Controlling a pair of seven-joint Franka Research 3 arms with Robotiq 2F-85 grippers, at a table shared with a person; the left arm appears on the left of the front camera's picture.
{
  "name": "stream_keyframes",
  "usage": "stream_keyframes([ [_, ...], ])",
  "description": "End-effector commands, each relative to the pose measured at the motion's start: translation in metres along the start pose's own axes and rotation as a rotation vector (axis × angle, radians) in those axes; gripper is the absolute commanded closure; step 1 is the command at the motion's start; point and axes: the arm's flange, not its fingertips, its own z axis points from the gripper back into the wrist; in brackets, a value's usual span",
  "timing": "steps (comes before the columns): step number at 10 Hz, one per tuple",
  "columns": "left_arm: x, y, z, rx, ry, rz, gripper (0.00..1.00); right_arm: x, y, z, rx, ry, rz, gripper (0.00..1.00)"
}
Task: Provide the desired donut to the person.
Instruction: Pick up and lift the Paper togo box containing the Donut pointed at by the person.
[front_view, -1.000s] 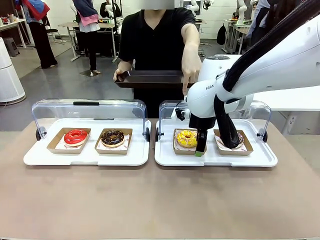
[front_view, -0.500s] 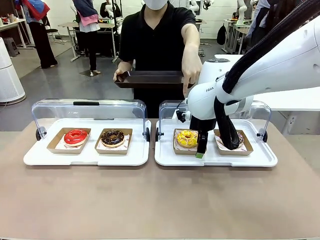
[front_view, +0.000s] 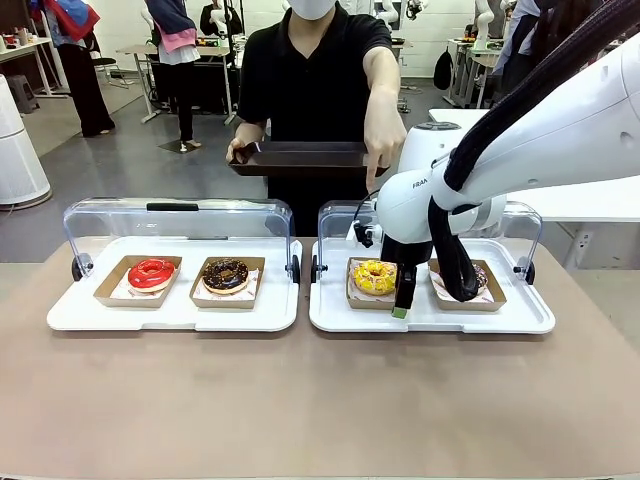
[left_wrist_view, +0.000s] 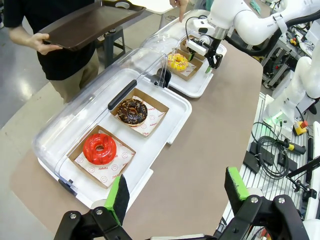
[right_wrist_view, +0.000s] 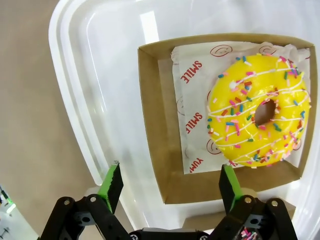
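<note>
Two arms work this table. Opposite, the person (front_view: 312, 75) holds a dark serving tray (front_view: 300, 158) and points down toward the right-hand white tray (front_view: 500, 318). The right gripper (right_wrist_view: 171, 176) hangs over it, jaws spread and empty. The left gripper (left_wrist_view: 177, 186) waits well back, also spread. The yellow sprinkled donut (right_wrist_view: 257, 112) sits in its cardboard box (right_wrist_view: 150, 125). It looks light and soft, with icing that would mar easily, so I'd pinch the stiffer box wall.
</note>
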Motion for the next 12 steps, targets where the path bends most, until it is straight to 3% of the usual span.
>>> stream_keyframes([
  [1, -0.0008, -0.0006, 0.0009, -0.003, 0.006, -0.008, 0.00, 0.0029, -0.0099, -0.0089, -0.013, 0.022, 0.025, 0.00],
  [2, -0.0008, -0.0006, 0.0009, -0.003, 0.006, -0.008, 0.00, 0.0024, -0.0101, -0.0092, -0.011, 0.023, 0.026, 0.00],
  [3, -0.0008, -0.0006, 0.0009, -0.003, 0.006, -0.008, 0.00, 0.0017, -0.0098, -0.0091, -0.014, 0.015, 0.051, 0.18],
  [4, -0.0008, -0.0006, 0.0009, -0.003, 0.006, -0.008, 0.00, 0.0023, -0.0094, -0.0088, -0.014, 0.015, 0.053, 0.58],
  [6, -0.0008, -0.0006, 0.0009, -0.003, 0.006, -0.008, 0.00, 0.0022, -0.0097, -0.0094, -0.011, 0.011, 0.051, 1.00],
  [7, -0.0008, -0.0006, 0.0009, -0.003, 0.006, -0.008, 0.00, 0.0017, -0.0097, -0.0097, -0.008, 0.011, 0.052, 1.00],
  [8, -0.0008, -0.0006, 0.0009, -0.003, 0.006, -0.008, 0.00, 0.0014, -0.0098, -0.0099, -0.006, 0.012, 0.053, 0.87],
  [9, -0.0008, -0.0006, 0.0009, -0.003, 0.006, -0.008, 0.00, 0.0011, -0.0094, -0.0099, -0.005, 0.012, 0.056, 0.97],
  [12, -0.0008, -0.0006, 0.0009, -0.003, 0.006, -0.008, 0.00, 0.0019, -0.0083, -0.0079, -0.009, 0.012, 0.064, 1.00],
])
